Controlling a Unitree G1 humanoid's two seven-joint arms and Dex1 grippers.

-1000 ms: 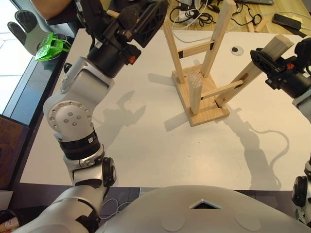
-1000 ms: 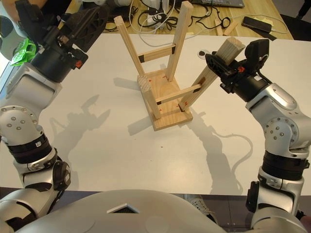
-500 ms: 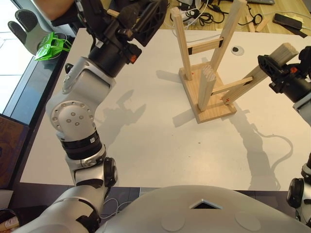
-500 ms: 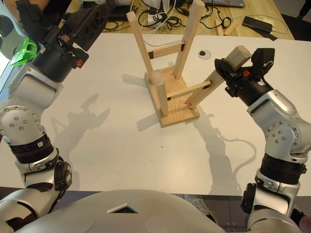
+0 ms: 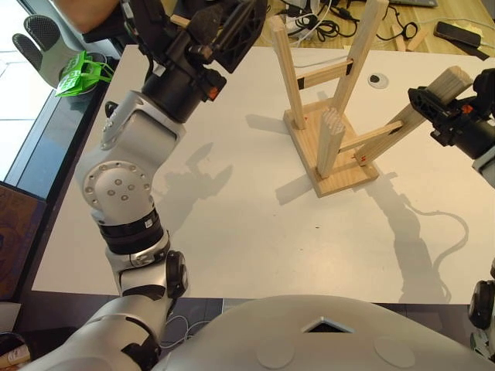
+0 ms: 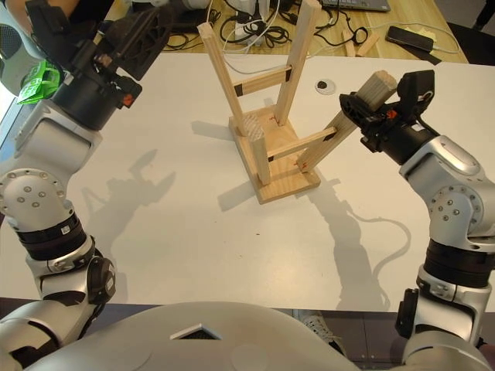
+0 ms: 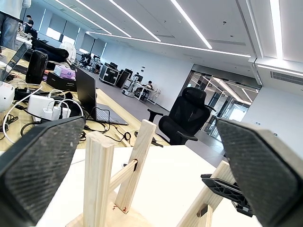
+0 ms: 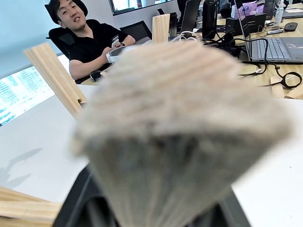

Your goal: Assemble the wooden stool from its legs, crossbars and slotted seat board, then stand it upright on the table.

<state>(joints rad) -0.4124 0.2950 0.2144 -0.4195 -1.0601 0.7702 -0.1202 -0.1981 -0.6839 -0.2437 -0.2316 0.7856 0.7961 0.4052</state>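
A round grey cable cap [image 5: 377, 79] sits flush in the white table [image 5: 232, 247], near its far edge. Beyond the table's far edge runs a wooden desk [image 5: 421, 15] with a tangle of black cables [image 5: 313, 23] and, farther right, a dark phone [image 5: 450, 32] lying flat. Off the far left corner are a bright green plastic item [image 5: 80, 73] and a grey moulded shape with dark slots [image 5: 35, 42]. Deeper in the room stand an open black laptop [image 7: 90, 97] and a black office chair [image 7: 187, 118].

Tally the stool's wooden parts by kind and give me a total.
legs: 4
crossbars: 2 seen
seat board: 1
Total: 7
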